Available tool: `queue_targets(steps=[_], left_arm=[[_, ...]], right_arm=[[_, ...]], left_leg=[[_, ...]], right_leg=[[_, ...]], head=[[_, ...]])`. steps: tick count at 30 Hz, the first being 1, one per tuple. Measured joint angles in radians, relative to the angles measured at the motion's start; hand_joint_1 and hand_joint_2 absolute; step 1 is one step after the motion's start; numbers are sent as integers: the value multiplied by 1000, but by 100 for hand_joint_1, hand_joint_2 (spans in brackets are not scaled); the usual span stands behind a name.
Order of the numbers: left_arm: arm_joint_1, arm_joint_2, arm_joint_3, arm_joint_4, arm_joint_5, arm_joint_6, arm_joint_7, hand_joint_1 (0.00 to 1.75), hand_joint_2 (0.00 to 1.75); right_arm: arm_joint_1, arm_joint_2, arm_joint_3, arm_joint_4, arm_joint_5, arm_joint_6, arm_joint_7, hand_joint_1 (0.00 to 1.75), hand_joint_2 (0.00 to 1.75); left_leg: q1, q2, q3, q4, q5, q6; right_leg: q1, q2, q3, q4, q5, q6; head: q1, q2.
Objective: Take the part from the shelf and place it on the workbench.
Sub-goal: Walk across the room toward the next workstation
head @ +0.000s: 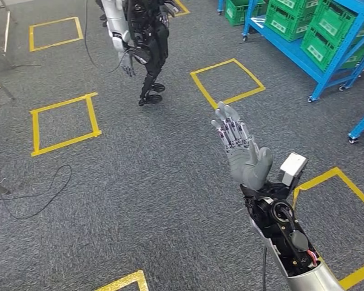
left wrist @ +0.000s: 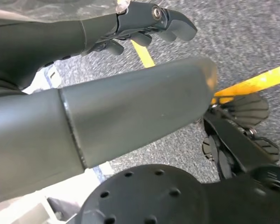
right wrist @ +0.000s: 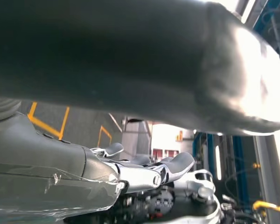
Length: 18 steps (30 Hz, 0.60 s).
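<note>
Grey carpet floor [head: 171, 182] with yellow tape squares [head: 63, 123]
Blue shelf [head: 304, 57] holds green crates [head: 333, 21]; labels unreadable; right hand [head: 242, 151] fingers spread, empty; left hand [left wrist: 145, 28] fingers unclear

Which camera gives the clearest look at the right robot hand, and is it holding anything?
The head view: the right robot hand shows whole there, raised over the grey carpet with fingers spread and nothing in it. The right wrist view catches only its fingers edge-on, beneath a large dark blurred shape. The left wrist view shows the left robot hand instead.
</note>
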Motion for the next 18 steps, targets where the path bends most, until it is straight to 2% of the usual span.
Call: queue_targets(steps=[2,3,4,6,8,10,11,12,13,14,15,16,17,18], left_arm=[[-1,2,0,0,0,0,0,0,0],[-2,3,0,0,0,0,0,0,0],[-4,3,0,0,0,0,0,0,0],[-7,2,0,0,0,0,0,0,0],[-8,0,0,0,0,0,0,0,0],[-6,0,0,0,0,0,0,0,0],[-4,0,0,0,0,0,0,0,0],[-3,-1,0,0,0,0,0,0,0],[-3,-1,0,0,0,0,0,0,0],[-3,-1,0,0,0,0,0,0,0],[-3,-2,0,0,0,0,0,0,0],[-3,-2,0,0,0,0,0,0,0],[-3,-3,0,0,0,0,0,0,0],[-3,-3,0,0,0,0,0,0,0]], right_arm=[[0,0,0,0,0,-1,0,0,0],[-1,0,0,0,0,-1,0,0,0],[0,0,-1,0,0,-1,0,0,0],[0,0,-2,0,0,-2,-1,0,0],[0,0,-5,-1,0,-3,-1,0,0],[0,0,-8,-3,1,-4,-2,0,0],[1,0,-9,-3,2,-4,-2,0,0],[3,0,-9,-3,2,-5,-2,0,0],[4,0,-10,-3,2,-5,-2,0,0],[4,0,-10,-3,2,-5,-2,0,0],[5,0,-10,-3,2,-5,-2,0,0],[4,0,-11,-3,2,-5,-2,0,0],[3,0,-12,-4,2,-5,-2,0,0],[3,0,-12,-5,2,-5,-2,0,0]], left_leg=[[0,-33,64,-145,58,9],[-1,-45,82,-186,69,13],[-2,-48,89,-201,69,15],[-2,-30,93,-209,71,23],[1,-10,98,-220,77,34],[0,9,101,-225,78,40],[-1,19,101,-224,77,41],[-1,29,101,-224,76,41],[-1,38,101,-224,75,40],[0,47,103,-223,74,39],[1,55,105,-221,71,36],[0,63,107,-219,67,31],[-1,69,108,-215,64,26],[-4,76,109,-212,60,22]], right_leg=[[2,21,-1,1,0,4],[2,30,-3,2,1,8],[2,38,-5,1,1,14],[0,47,-9,1,1,25],[1,11,-27,40,-26,34],[1,-39,-82,161,-93,41],[-1,-50,-116,233,-125,45],[-3,-56,-140,285,-142,48],[-6,-59,-147,301,-140,51],[-8,-63,-133,275,-118,53],[-10,-73,-100,211,-84,54],[-9,-95,-60,132,-54,54],[-7,-110,-28,67,-31,50],[-5,-121,-7,25,-20,44]], head=[[0,0],[0,0],[0,0],[0,0],[3,0],[5,0],[5,0],[6,0],[5,0],[5,0],[5,0],[5,0],[5,0],[5,0]])
